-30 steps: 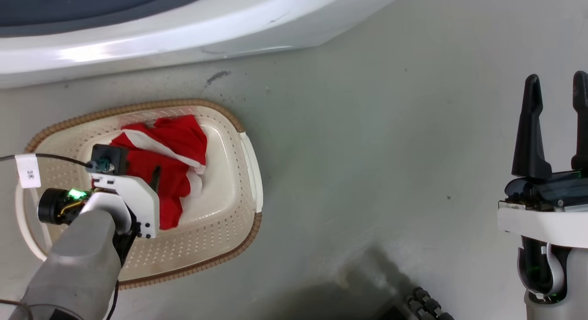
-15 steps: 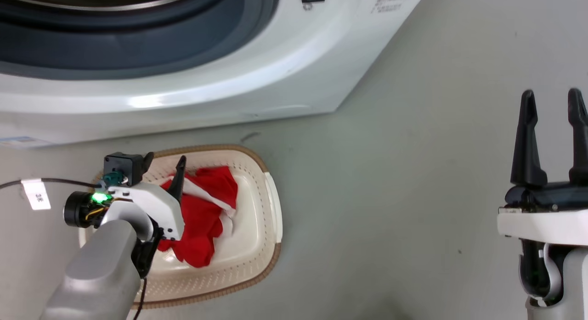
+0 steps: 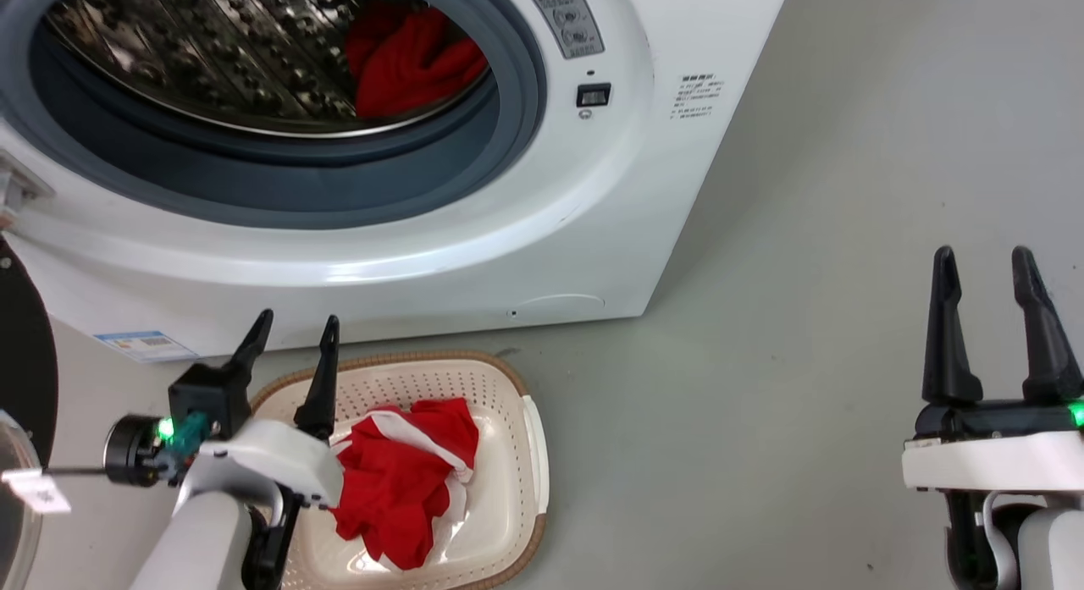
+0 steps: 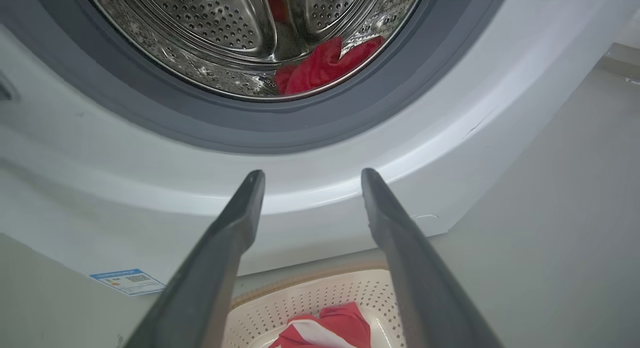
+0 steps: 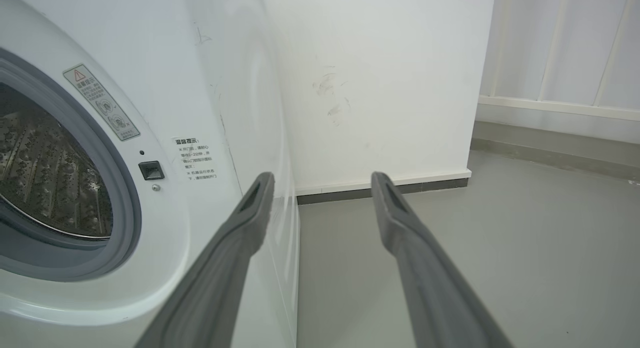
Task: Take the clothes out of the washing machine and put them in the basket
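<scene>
L gripper (image 3: 298, 319) jaws apart, empty, 7 o'clock, at basket (image 3: 474, 359) edge | R gripper (image 3: 982, 253) jaws apart, empty, 4 o'clock | red garment (image 3: 406, 480) in basket | second red garment (image 3: 415, 61) in washing machine (image 3: 593, 234) drum, 12 o'clock

The smooth grey floor (image 3: 788, 336) carries a white washing machine (image 3: 610, 234), which stands by the far edge where the floor meets a white wall (image 5: 380, 88) with a dark skirting strip. A cream basket (image 3: 423, 380) sits on the floor just in front of the machine's base.
</scene>
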Controlling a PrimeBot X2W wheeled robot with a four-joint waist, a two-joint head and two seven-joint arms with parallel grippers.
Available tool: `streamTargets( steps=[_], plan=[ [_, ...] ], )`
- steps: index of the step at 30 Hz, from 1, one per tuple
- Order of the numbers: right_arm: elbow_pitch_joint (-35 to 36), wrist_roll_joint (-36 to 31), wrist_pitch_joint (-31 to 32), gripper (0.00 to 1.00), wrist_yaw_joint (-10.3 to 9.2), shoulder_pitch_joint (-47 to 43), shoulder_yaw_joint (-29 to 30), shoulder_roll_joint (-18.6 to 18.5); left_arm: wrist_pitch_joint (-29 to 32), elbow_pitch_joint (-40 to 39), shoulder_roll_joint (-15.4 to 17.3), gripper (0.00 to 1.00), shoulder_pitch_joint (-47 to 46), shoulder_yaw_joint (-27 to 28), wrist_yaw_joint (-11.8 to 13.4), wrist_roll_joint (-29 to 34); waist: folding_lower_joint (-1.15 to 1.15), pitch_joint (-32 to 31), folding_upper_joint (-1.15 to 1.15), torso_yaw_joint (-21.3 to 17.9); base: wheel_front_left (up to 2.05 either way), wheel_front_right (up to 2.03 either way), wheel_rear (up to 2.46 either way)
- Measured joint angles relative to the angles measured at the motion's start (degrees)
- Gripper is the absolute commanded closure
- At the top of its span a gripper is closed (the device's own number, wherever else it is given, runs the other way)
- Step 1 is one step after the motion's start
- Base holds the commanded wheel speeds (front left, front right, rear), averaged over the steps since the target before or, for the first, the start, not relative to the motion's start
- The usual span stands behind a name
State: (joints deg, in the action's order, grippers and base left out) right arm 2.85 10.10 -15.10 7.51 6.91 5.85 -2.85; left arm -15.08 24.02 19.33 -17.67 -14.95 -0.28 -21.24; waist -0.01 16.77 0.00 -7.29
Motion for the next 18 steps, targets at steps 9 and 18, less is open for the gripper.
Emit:
streamTargets(
  steps=[9,18],
  plan=[
    [-0.64,0.65,0.01,0.00,0.00,-1.24,-1.43,0.00,0.01,-4.45,-1.56,0.00,3.78,4.90,-2.26,4.69,0.00,-1.34,0.00,-2.00,0.00,0.00,0.00],
    [-0.47,2.10,0.01,0.00,0.00,-1.92,-2.92,-0.02,0.32,-3.27,2.85,0.00,-3.60,6.58,-4.43,6.53,0.01,1.04,0.00,-6.99,0.00,0.00,0.00]
  ],
)
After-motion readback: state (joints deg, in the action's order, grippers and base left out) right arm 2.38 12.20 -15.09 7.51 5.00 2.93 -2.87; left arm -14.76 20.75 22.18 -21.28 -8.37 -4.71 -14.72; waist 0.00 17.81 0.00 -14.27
